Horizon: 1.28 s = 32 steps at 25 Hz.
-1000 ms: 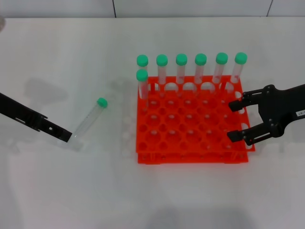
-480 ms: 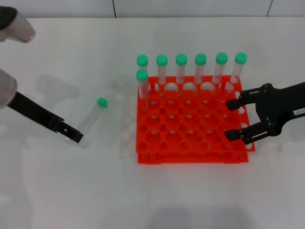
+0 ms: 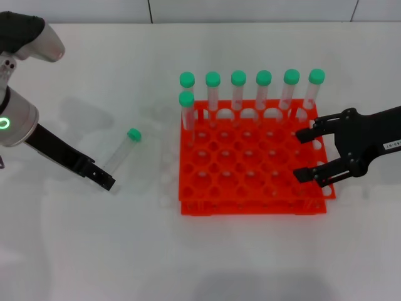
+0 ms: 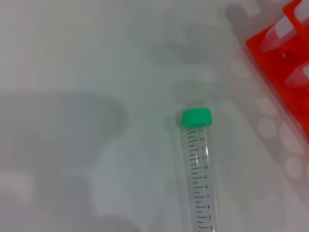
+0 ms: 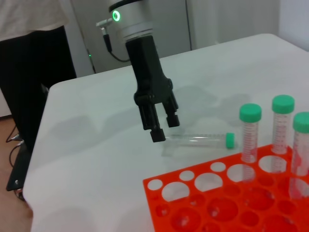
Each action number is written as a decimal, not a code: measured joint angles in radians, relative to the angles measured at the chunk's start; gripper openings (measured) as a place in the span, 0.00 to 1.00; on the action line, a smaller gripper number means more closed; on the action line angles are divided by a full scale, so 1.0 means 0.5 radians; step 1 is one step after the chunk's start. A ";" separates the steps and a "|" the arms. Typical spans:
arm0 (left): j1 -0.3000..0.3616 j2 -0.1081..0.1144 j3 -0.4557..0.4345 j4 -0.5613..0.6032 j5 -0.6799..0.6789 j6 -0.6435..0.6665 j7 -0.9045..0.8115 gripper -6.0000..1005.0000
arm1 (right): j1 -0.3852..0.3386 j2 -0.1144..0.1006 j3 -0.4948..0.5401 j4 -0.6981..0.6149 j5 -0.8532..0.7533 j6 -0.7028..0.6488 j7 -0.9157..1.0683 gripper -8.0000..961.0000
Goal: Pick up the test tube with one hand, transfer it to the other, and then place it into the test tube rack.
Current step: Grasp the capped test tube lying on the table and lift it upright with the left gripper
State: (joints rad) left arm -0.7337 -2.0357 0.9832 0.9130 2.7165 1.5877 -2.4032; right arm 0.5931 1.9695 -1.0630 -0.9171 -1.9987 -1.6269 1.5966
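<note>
Left black two-fingered gripper (image 5: 159, 126) on the silver-white arm with the green light: fingers parted by a wide gap, gripping nothing, tips hanging at the clear end of the slender clear plastic test tube with a green screw cap (image 3: 121, 152). The right wrist view is showing that gap; the head view is giving only one dark bar for this gripper (image 3: 100, 179). The tube is lying flat on the white table (image 3: 94, 251), outside the jaws, cap pointing toward the bright orange-red square plastic rack (image 3: 253, 200). The left wrist view is showing graduation marks along the tube (image 4: 199, 169), unreadable elsewhere.

Right black gripper with the small white label (image 3: 310, 155): jaws spread wide and empty, hovering over the rack's right edge.

Seven more green-capped tubes (image 3: 238, 91) are standing upright along the rack's far side
</note>
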 joint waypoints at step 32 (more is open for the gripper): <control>-0.013 -0.028 0.000 -0.107 0.024 -0.154 -0.049 0.46 | 0.007 0.006 -0.024 -0.001 -0.028 0.001 0.000 0.86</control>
State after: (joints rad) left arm -0.7402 -2.0497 0.9833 0.8593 2.7285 1.5107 -2.4275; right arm 0.5967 1.9726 -1.0753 -0.9174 -2.0127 -1.6262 1.5965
